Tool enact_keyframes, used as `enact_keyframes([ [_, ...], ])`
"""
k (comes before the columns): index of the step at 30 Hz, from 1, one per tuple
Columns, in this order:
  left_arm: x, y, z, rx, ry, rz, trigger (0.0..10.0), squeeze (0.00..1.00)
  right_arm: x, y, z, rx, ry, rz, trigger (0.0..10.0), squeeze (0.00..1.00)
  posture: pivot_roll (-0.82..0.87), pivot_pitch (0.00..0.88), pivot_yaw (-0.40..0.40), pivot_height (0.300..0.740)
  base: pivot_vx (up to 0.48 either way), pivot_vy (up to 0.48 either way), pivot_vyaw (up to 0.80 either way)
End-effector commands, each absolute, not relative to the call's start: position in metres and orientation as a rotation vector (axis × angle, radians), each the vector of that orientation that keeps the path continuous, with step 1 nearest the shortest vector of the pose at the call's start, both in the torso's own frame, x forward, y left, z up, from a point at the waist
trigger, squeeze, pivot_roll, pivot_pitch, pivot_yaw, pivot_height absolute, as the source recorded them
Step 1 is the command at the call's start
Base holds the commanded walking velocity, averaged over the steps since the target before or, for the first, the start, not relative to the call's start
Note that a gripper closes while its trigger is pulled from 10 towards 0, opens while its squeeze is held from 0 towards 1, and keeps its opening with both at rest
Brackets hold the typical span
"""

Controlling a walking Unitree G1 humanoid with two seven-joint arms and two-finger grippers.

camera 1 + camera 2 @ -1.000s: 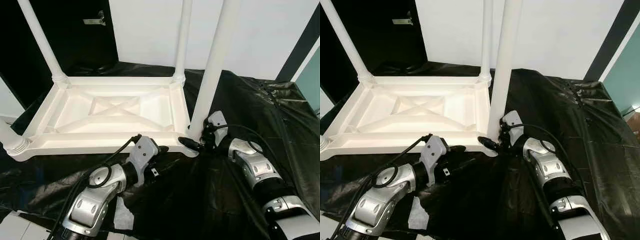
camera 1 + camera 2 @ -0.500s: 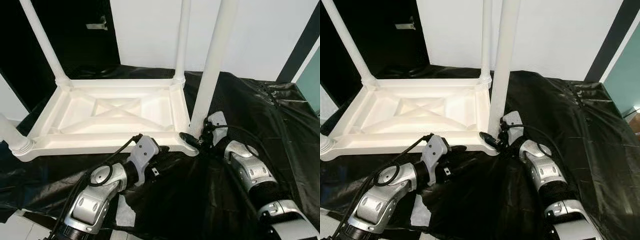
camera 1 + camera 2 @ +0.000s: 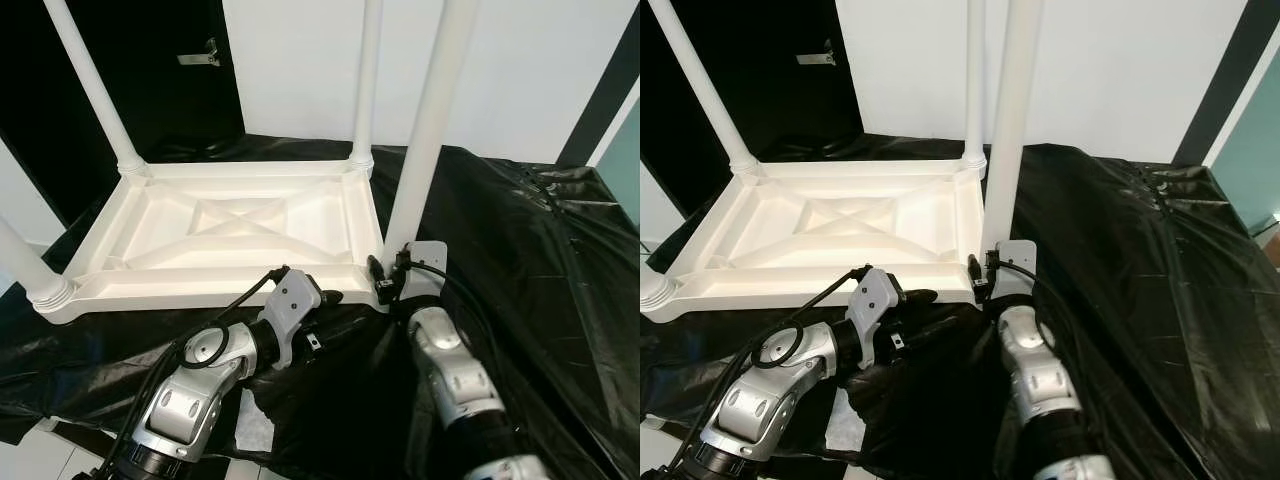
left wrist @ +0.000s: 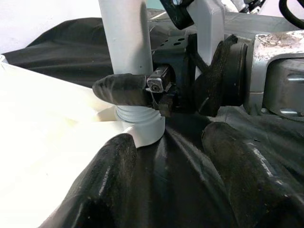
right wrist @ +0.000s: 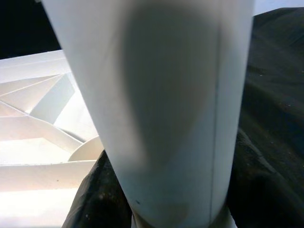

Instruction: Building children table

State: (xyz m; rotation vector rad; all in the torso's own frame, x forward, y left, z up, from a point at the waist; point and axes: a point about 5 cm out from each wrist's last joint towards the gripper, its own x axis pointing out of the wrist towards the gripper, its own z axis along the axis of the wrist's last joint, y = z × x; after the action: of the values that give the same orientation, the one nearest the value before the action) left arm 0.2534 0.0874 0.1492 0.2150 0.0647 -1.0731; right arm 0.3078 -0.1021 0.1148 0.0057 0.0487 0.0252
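A white children's table (image 3: 200, 288) lies upside down on a black sheet, with its legs pointing up. The near right leg (image 3: 422, 130) stands at the front right corner. My right gripper (image 3: 385, 280) is shut on this leg just above its threaded base; in the right wrist view the leg (image 5: 171, 109) sits between the two dark fingers (image 5: 92, 199). My left gripper (image 3: 325, 300) rests low at the table's front edge, open and holding nothing. In the left wrist view its fingers (image 4: 109, 180) point toward the leg base (image 4: 140, 123), a short way off.
The black sheet (image 3: 520, 250) covers the floor and bunches up at the right. A white wall (image 3: 300, 60) stands behind the table, with a dark door (image 3: 170, 70) to its left. A white patch (image 3: 250, 425) shows under my left forearm.
My right forearm has swung inward toward the middle, turning around the leg while the gripper stays on its base. The left arm has barely moved. The camera has shifted a little.
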Motion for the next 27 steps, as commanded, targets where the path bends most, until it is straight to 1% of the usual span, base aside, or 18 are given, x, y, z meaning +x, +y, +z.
enact_keyframes([
  [1,0.256,0.088,0.150,0.224,0.061,-1.066,10.0,0.00,0.300,-0.110,0.096,0.003,0.136,-0.024,10.0,0.00,-0.04,0.000,-0.006,0.740,0.000,0.000,0.00],
  [4,0.256,0.088,0.150,0.229,0.060,-1.070,10.0,0.00,0.300,-0.103,0.101,0.006,0.100,0.032,10.0,0.00,-0.04,0.000,-0.006,0.740,0.000,0.000,0.00],
  [9,0.258,0.088,0.151,0.236,0.056,-1.063,10.0,0.00,0.303,-0.109,0.107,-0.016,0.069,0.035,10.0,0.00,-0.02,0.000,-0.014,0.740,0.000,0.000,0.00],
  [10,0.258,0.088,0.151,0.234,0.053,-1.060,10.0,0.00,0.303,-0.111,0.108,-0.020,0.069,0.027,10.0,0.17,-0.02,0.000,-0.016,0.740,0.000,0.000,0.00],
  [11,0.258,0.088,0.151,0.234,0.051,-1.057,10.0,0.00,0.304,-0.114,0.109,-0.019,0.067,0.021,10.0,1.00,-0.02,0.000,-0.019,0.740,0.000,0.000,0.00],
  [17,0.258,0.089,0.152,0.239,0.046,-1.046,10.0,0.00,0.300,-0.124,0.114,-0.010,0.022,0.108,10.0,1.00,-0.01,0.000,-0.022,0.740,0.000,0.000,0.00],
  [18,0.260,0.090,0.153,0.241,0.042,-1.038,10.0,0.00,0.296,-0.130,0.114,0.012,0.019,0.196,10.0,1.00,0.00,0.000,-0.022,0.740,0.000,0.000,0.00],
  [19,0.260,0.090,0.153,0.241,0.042,-1.038,10.0,0.00,0.296,-0.130,0.114,0.012,0.019,0.196,10.0,1.00,0.00,0.000,-0.022,0.740,0.000,0.000,0.00],
  [22,0.261,0.094,0.154,0.248,0.041,-1.034,10.0,0.00,0.287,-0.139,0.117,-0.017,-0.006,0.402,10.0,1.00,0.00,0.000,-0.017,0.740,0.000,0.000,0.00],
  [23,0.261,0.094,0.154,0.248,0.041,-1.034,10.0,0.00,0.287,-0.139,0.117,-0.017,-0.006,0.402,10.0,1.00,0.00,0.000,-0.017,0.740,0.000,0.000,0.00],
  [24,0.261,0.095,0.154,0.250,0.041,-1.034,10.0,0.00,0.286,-0.142,0.117,-0.025,-0.005,0.438,10.0,0.00,0.00,0.000,-0.015,0.740,0.000,0.000,0.00],
  [27,0.262,0.096,0.154,0.254,0.042,-1.035,10.0,0.00,0.289,-0.150,0.118,-0.054,0.003,0.505,10.0,0.00,-0.01,0.000,-0.009,0.740,0.000,0.000,0.00],
])
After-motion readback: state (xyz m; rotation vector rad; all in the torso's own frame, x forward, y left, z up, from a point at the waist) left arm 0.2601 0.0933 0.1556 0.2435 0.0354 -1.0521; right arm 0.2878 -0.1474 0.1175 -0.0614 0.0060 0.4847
